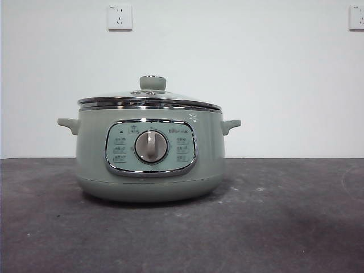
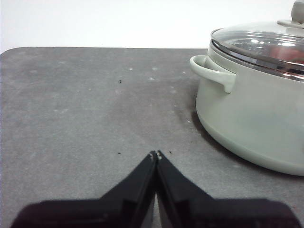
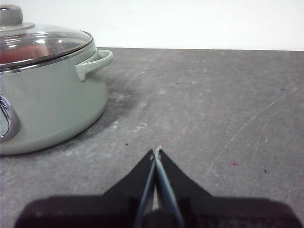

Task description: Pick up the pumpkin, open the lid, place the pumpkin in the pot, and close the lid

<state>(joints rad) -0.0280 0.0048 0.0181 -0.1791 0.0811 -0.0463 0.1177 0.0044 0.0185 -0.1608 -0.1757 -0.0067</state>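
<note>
The sage-green pot (image 1: 91, 159) stands in the middle of the table with its dial facing the front camera. The glass lid (image 1: 152, 83) sits shut on its rim. An orange-red blur shows through the glass in the left wrist view (image 2: 290, 53) and the right wrist view (image 3: 16, 54); it looks like the pumpkin inside the pot, but its shape is unclear. My left gripper (image 2: 156, 154) is shut and empty above the table, off one side handle (image 2: 213, 71). My right gripper (image 3: 156, 151) is shut and empty off the other handle (image 3: 95, 61). Neither gripper shows in the front view.
The dark grey table top (image 1: 284, 216) runs to a white wall with two sockets (image 1: 119, 17). The table's far edge and a rounded corner (image 2: 14, 50) show in the left wrist view.
</note>
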